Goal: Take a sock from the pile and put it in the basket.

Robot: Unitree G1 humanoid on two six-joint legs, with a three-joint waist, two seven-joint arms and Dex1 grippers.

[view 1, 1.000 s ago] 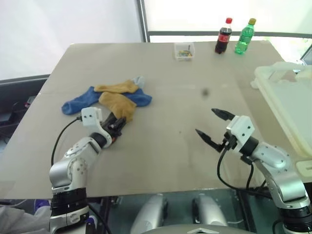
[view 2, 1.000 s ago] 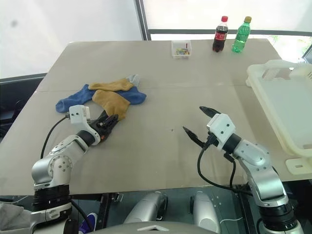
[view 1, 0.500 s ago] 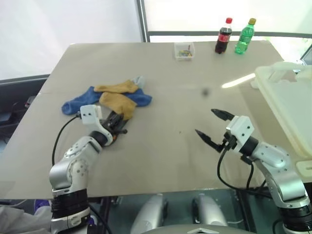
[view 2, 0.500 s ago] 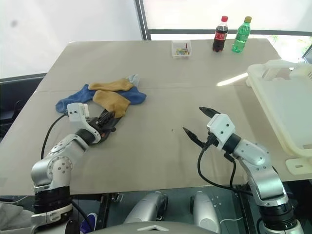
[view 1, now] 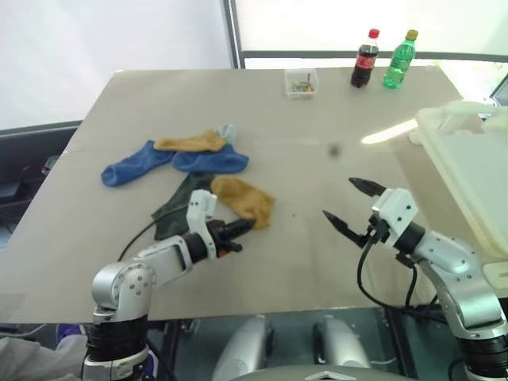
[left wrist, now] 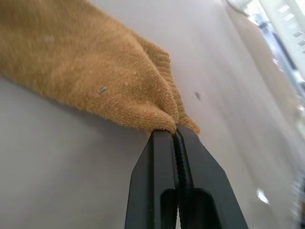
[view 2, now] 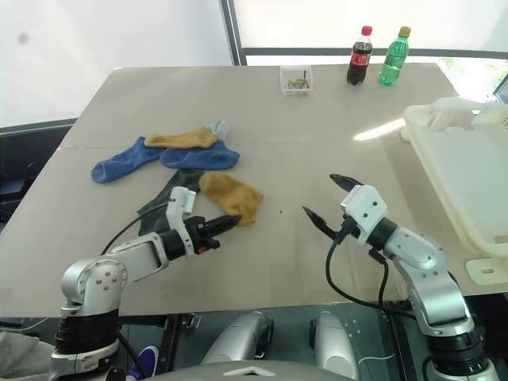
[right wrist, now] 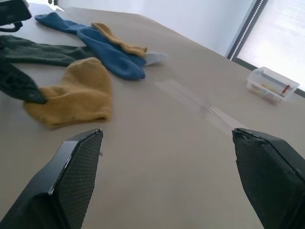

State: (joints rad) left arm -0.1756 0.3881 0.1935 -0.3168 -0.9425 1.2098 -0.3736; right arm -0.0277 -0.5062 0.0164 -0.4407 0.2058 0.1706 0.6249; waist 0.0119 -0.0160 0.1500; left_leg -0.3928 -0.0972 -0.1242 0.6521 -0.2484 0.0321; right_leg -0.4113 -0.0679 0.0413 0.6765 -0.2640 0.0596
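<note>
Currently left gripper [view 1: 244, 225] is clamped on a mustard sock [view 1: 244, 201], flat on the tan table [view 1: 317, 127] just right of the pile [view 1: 178, 155]. Right gripper [view 1: 349, 202] spread wide, empty. Basket [view 1: 468, 167] at the table's right edge; bright window behind.

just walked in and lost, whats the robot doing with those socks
The left tool is shut on a mustard-yellow sock, which lies on the table still touching the dark green sock. The right tool hangs open above the table. The white basket sits at the robot's right.
</note>
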